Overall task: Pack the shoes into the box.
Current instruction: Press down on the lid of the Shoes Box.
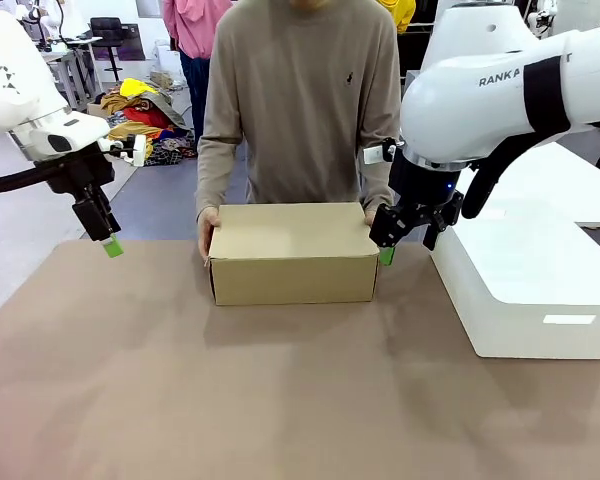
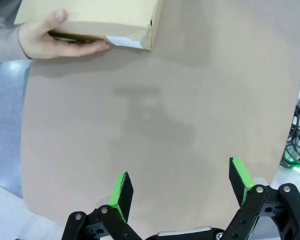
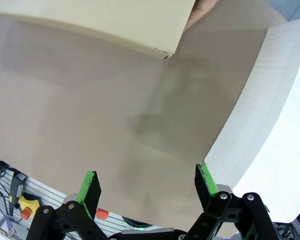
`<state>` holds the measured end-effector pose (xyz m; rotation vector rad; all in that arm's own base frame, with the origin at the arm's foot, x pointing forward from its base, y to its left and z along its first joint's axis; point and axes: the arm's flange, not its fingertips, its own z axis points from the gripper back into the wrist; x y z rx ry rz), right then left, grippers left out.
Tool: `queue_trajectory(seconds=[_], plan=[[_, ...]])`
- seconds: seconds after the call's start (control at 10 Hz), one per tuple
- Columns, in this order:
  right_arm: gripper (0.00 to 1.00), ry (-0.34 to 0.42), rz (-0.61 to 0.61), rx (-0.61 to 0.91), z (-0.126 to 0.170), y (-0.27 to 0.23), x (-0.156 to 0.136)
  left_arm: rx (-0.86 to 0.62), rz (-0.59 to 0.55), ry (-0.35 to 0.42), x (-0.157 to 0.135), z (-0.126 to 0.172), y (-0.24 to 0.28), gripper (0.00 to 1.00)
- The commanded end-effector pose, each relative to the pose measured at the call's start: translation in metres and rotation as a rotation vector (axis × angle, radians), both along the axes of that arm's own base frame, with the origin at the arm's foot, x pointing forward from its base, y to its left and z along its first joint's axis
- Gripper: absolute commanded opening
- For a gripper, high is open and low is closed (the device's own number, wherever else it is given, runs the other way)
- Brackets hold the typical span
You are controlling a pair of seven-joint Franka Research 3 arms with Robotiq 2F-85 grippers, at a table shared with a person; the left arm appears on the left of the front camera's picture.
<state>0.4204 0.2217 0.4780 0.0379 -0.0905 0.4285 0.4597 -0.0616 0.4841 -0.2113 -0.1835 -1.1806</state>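
I see the closed box (image 1: 293, 252) as stiff, light cardboard best gripped at its ends, with both my left gripper (image 1: 108, 240) and right gripper (image 1: 405, 238) wide and empty.

Off-task items I see

A white bin (image 1: 525, 300) sits on my brown table (image 1: 280, 390); a person in a tan sweater (image 1: 300, 100) stands opposite.

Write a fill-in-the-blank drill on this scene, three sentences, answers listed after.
1. The lid of the box is ____.
2. A person's hands hold the box at its two ____.
3. The left gripper and the right gripper both have their jaws ____.

Missing words: closed; ends; open
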Motion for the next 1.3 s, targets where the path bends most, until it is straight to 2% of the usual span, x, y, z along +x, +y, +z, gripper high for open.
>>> queue_trajectory(seconds=[0.0,1.2], plan=[[1.0,-0.002,0.002,-0.006,0.0051,-0.0008,0.0009,-0.008,0.011,-0.002,0.0005,0.0006,0.0011,1.0],[1.0,-0.002,0.002,-0.006,0.0051,-0.0008,0.0009,-0.008,0.011,-0.002,0.0005,0.0006,0.0011,1.0]])
